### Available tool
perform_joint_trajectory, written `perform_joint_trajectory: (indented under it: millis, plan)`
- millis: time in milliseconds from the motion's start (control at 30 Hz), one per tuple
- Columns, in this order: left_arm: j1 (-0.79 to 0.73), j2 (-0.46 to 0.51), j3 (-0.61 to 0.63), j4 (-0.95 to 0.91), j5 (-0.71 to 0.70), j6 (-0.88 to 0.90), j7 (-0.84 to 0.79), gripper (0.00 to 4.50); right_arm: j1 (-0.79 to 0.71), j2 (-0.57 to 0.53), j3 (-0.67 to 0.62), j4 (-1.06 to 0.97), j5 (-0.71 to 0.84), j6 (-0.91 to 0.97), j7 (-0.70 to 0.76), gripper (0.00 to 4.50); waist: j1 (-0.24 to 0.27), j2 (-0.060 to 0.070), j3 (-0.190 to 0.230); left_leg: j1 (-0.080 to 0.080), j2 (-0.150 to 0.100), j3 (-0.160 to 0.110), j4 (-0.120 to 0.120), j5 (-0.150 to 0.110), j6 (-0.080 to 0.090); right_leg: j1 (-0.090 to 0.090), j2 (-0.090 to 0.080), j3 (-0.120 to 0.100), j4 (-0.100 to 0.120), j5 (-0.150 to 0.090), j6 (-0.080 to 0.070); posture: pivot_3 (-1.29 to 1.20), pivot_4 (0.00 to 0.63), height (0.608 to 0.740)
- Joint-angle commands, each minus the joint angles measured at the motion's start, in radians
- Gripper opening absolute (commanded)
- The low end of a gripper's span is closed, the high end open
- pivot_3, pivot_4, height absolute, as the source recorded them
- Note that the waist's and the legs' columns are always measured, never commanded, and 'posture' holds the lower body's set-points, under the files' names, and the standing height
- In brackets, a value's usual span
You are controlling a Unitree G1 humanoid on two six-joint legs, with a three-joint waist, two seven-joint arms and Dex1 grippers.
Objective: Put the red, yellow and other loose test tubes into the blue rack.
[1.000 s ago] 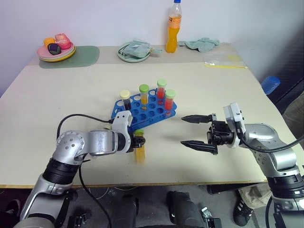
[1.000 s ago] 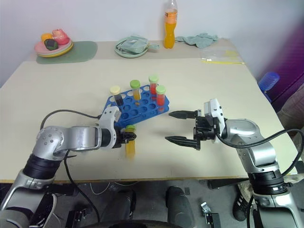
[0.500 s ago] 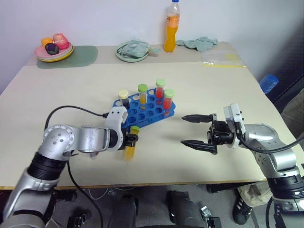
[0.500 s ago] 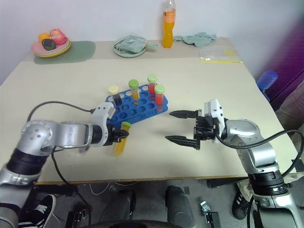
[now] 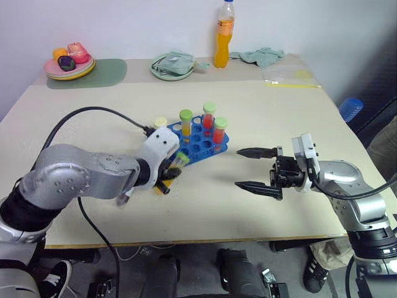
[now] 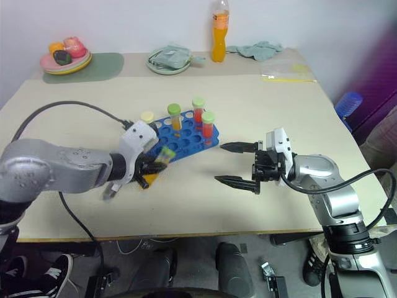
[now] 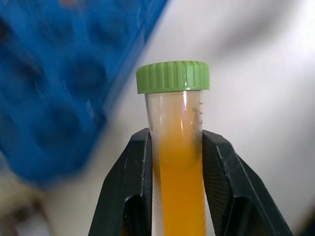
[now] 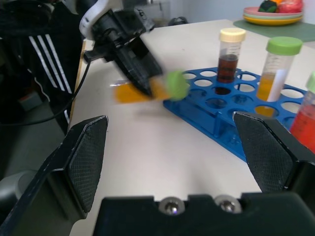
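Left gripper [image 7: 175, 162] is clamped on the body of a green-capped tube of orange-yellow liquid [image 7: 176, 147], fingers [image 7: 129, 187] pressing on opposite sides below the cap. This leaves the cap end and the tube's bottom clear, which suits lowering it into a hole. The tube hangs above the table [image 5: 93, 112], just beside the near-left edge of the blue rack [image 5: 197, 143], tilted with its cap toward the rack.

The rack already holds four tubes upright: one cream-capped with dark liquid [image 8: 228, 53], one green-capped with yellow-orange liquid [image 5: 186, 123], and two green-capped with red liquid [image 5: 209, 116] [image 5: 219, 130]. Most holes stand empty.

Right gripper [image 5: 255, 169] hovers level to the right of the rack, jaws spread wide, holding nothing; it is well apart from the tube.

Compared with one second ago, the left arm has risen and its wrist has rolled: the tube then lay about flat, low at the table top, with its bottom pointing toward the near table edge. The right gripper has not moved.
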Motion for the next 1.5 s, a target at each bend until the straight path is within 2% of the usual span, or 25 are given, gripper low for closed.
perform_joint_trajectory:
  millis: [33,67,167,333,533,733,900,1067,1233,1500]
  plan:
    - [0.073,0.012,0.004,-0.067,0.359,-0.249,-0.208,0.87,-0.005,0.002,-0.021,-0.031,0.005,-0.013,-0.005,4.50,-0.001,0.000,0.000,0.001,0.000,0.000,-0.002,0.001,-0.001,0.000,0.000,0.000,0.000,0.000,0.000,0.00,0.150,0.740]
    - [0.112,0.009,-0.003,-0.076,0.474,-0.356,-0.260,0.87,0.000,0.001,-0.022,-0.035,0.006,-0.012,-0.005,4.50,-0.001,0.000,0.000,0.001,0.000,0.000,-0.003,0.001,-0.001,-0.001,0.000,0.000,0.000,0.000,0.000,0.00,0.150,0.740]
    - [0.235,-0.066,0.056,-0.037,0.630,-0.582,-0.364,0.87,0.002,-0.001,-0.031,-0.038,0.007,-0.013,-0.014,4.50,0.001,0.001,0.000,0.000,0.000,0.000,-0.003,0.001,-0.001,-0.001,0.000,0.000,-0.001,0.000,0.000,0.00,0.150,0.740]
    - [0.326,-0.199,0.098,0.087,0.886,-0.921,-0.492,0.87,-0.001,0.003,-0.040,-0.036,0.008,-0.018,-0.035,4.50,0.007,-0.001,0.000,-0.001,0.000,0.000,-0.002,0.001,-0.001,-0.001,0.000,0.000,-0.002,0.000,0.000,0.00,0.150,0.740]
    - [0.336,-0.408,0.167,0.283,0.964,-1.170,-0.600,0.87,0.026,0.004,-0.054,-0.043,0.008,-0.023,-0.064,4.50,0.005,0.000,0.000,0.000,0.000,0.000,-0.002,0.001,0.000,0.000,0.000,0.000,-0.002,0.000,0.000,0.00,0.150,0.740]
    - [0.316,-0.593,0.160,0.384,1.020,-1.240,-0.632,0.87,0.041,0.001,-0.069,-0.062,0.012,-0.020,-0.084,4.50,0.005,0.000,0.000,0.000,0.000,0.000,-0.001,0.000,0.000,0.001,-0.001,0.000,-0.001,0.002,0.004,0.00,0.150,0.740]
    - [0.314,-0.640,0.141,0.483,1.130,-1.331,-0.677,0.87,0.041,-0.002,-0.075,-0.052,0.009,-0.026,-0.082,4.50,0.001,0.000,0.000,0.001,0.000,0.000,-0.001,0.001,0.000,0.001,0.000,0.000,0.000,0.002,0.004,0.00,0.150,0.740]
    - [0.278,-0.653,0.135,0.592,1.283,-1.414,-0.648,0.87,0.050,-0.009,-0.086,-0.045,0.006,-0.032,-0.078,4.50,0.004,0.000,0.000,0.001,0.000,0.000,-0.001,0.001,0.000,0.001,0.000,0.000,0.000,0.003,0.004,0.00,0.150,0.740]
    - [0.274,-0.711,0.140,0.681,1.288,-1.472,-0.664,0.87,0.057,-0.010,-0.091,-0.058,0.008,-0.027,-0.082,4.50,0.006,0.000,0.000,0.000,0.000,0.000,0.000,0.001,0.000,0.001,0.000,0.000,-0.001,0.003,0.005,0.00,0.150,0.740]
    - [0.291,-0.766,0.156,0.692,1.225,-1.489,-0.750,0.87,0.058,-0.018,-0.102,-0.083,0.016,0.000,-0.100,4.50,0.004,0.000,0.000,0.001,0.000,0.000,-0.001,0.001,0.000,0.001,0.000,0.000,0.000,0.003,0.005,0.00,0.150,0.740]
